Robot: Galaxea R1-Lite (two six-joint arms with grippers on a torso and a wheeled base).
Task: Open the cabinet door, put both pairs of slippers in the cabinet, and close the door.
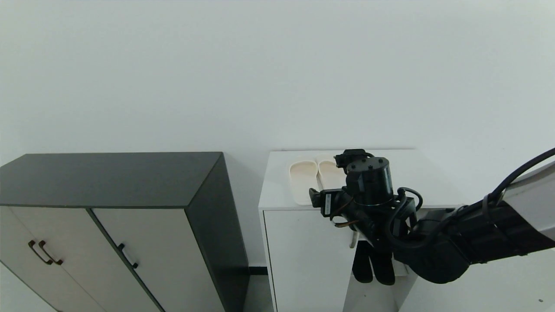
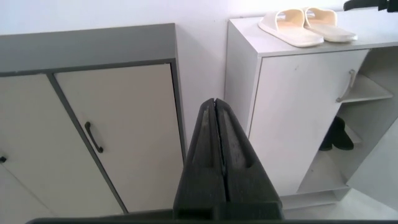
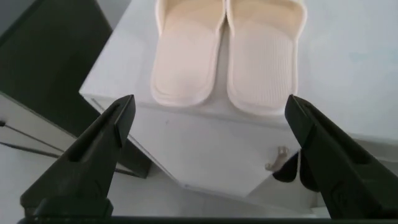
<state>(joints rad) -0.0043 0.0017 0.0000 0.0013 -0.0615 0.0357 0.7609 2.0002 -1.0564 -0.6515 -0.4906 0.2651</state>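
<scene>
Presently the right gripper (image 3: pixel 210 104), fingers (image 3: pixel 93 155) wide apart and empty, faces the cream slippers (image 3: pixel 255 56) lying lengthwise straight ahead.

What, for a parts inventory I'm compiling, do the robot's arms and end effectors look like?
The right arm is black with a cylindrical wrist housing, looping black cables and a pale grey upper shell. The right end effector has two black tapering fingers. The left end effector is black too, narrowing to its tip.

One pair of slippers (image 1: pixel 316 175) sits on top of the cabinet (image 1: pixel 433 173). A second pair (image 1: pixel 373 266) stands inside, low down. A cupboard (image 1: pixel 108 177) stands just left.
</scene>
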